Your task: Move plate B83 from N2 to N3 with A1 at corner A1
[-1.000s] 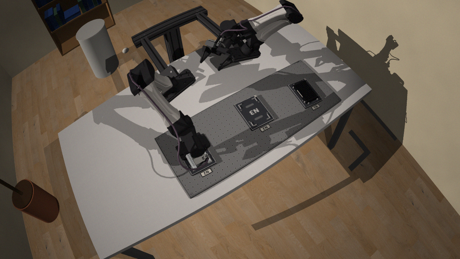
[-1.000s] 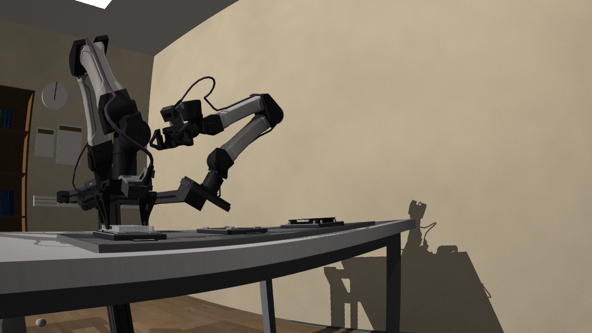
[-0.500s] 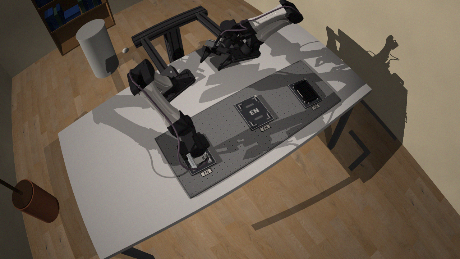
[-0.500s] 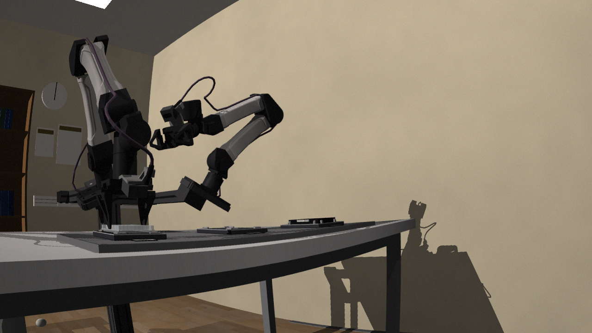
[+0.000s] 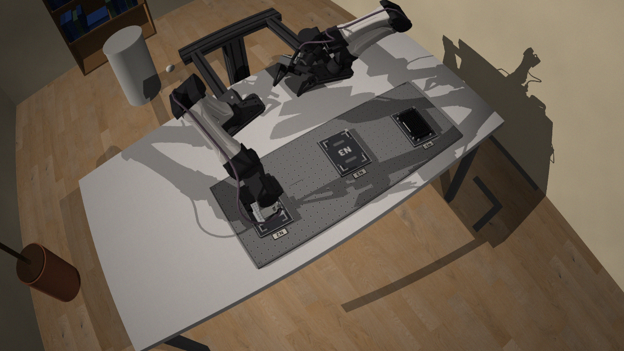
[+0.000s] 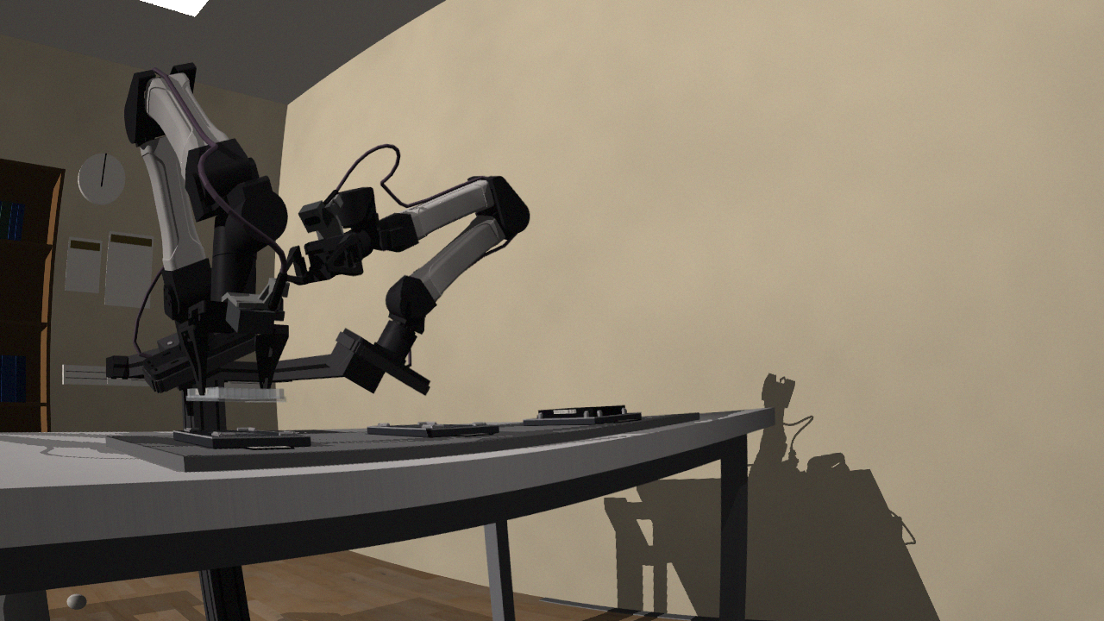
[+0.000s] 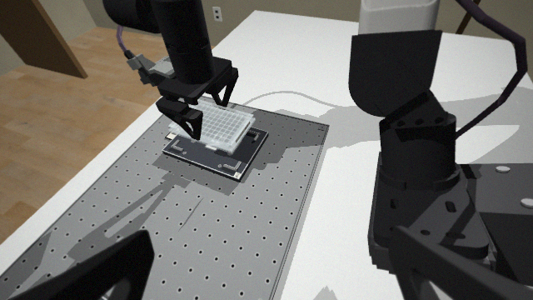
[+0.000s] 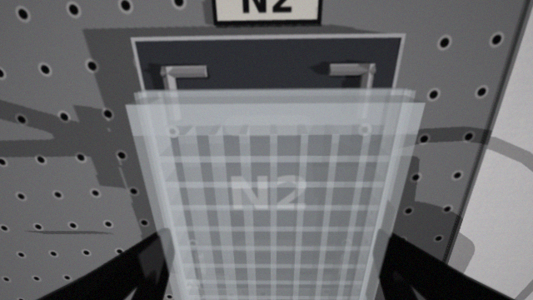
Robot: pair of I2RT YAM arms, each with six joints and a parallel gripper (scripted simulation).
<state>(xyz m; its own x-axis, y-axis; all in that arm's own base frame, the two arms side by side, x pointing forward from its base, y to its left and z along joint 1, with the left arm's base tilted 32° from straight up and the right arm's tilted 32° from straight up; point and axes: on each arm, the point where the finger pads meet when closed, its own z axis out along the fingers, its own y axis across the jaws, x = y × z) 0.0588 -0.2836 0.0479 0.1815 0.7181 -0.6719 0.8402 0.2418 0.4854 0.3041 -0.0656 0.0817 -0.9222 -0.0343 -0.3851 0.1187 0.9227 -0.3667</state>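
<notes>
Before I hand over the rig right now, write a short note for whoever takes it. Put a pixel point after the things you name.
Right gripper [image 5: 266,210] [image 6: 234,388] [image 7: 211,121] [image 8: 275,235]: shut on the clear plate [image 5: 258,211] [image 6: 239,394] [image 7: 221,125] [image 8: 272,114], presumably B83; label unreadable.
Left gripper [image 5: 287,87] [image 6: 294,266] [image 7: 271,233]: open, holding nothing.
Plates: clear one raised above N2 [image 5: 270,227] [image 6: 254,440] [image 7: 208,160] [image 8: 268,54]; black plate [image 5: 414,123] [image 6: 582,410] on N1 [image 5: 419,143] [image 6: 582,421].
Done: clear plate lifted off N2.
Left: carry it to N3 [image 5: 344,151] [image 6: 432,430], empty; match A1 corners (I can't read them here), seat it flat inside the locators, let go. Leave the black plate alone.

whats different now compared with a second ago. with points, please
The right claw [image 5: 266,212] [image 6: 235,392] [image 7: 210,122] [image 8: 273,240] has closed on the clear plate [image 6: 254,394] [image 7: 221,127] [image 8: 275,196] and lifted it straight up off nest N2 [image 5: 272,227] [image 6: 231,440] [image 7: 208,160] [image 8: 266,54]. The left arm, nest N3 [image 5: 344,151] [image 6: 432,429] and the black plate [image 5: 414,123] [image 6: 582,410] on N1 look unchanged.
</notes>
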